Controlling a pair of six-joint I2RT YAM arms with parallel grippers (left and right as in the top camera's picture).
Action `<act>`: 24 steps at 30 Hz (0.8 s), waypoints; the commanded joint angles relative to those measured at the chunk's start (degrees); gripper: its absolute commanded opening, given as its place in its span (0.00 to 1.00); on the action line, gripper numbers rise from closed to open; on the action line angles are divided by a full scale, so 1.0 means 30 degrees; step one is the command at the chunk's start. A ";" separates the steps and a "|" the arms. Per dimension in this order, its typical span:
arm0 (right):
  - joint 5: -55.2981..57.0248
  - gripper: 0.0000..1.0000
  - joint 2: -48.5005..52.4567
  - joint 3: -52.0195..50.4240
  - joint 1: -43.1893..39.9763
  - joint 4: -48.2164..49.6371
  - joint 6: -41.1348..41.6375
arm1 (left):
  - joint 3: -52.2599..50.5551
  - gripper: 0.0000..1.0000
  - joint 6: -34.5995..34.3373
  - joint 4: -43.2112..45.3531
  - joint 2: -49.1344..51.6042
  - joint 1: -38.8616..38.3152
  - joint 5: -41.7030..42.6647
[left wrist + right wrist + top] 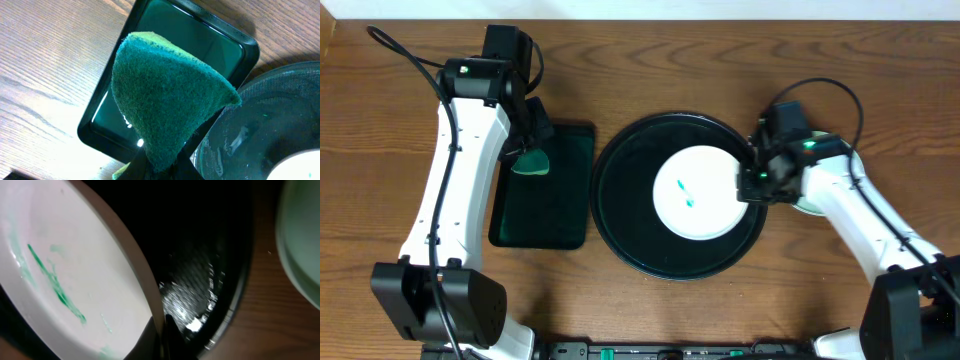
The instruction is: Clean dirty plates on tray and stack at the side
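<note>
Overhead, the desk [370, 150] carries the tray [620, 215], and the main risk sits at that tray's right rim. There the right jaws are narrowed onto the thin edge of the plate [698, 205], which lies on the tray just right of its centre. The right wrist view shows that edge running down between the two fingers. I judge that so shallow a hold, over a glossy floor, could let the plate slide or twist free once scrubbing pushes on it.

Just left of the tray sits the rectangular tray [555, 215]. Above it the left jaws clamp the sponge [165, 100] by one end, so it may fold rather than press. Beyond the tray's right rim a green bowl [305, 230] lies near enough to be knocked. Teal marks [684, 190] streak the plate near the tray's middle.
</note>
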 commanded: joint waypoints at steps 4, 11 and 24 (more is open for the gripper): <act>0.2943 0.01 0.1319 0.0087 0.3264 0.2069 0.6397 | -0.0109 0.07 0.0029 0.0015 0.0073 0.0080 -0.0175; 0.2076 0.08 0.2572 0.0095 0.3665 0.0831 0.4998 | -0.0109 0.07 0.0029 -0.0058 0.0073 0.0080 -0.0175; 0.2076 0.52 0.2688 0.1486 0.2572 0.1938 -0.4044 | -0.0109 0.07 -0.0022 0.0015 0.0073 0.0058 -0.0168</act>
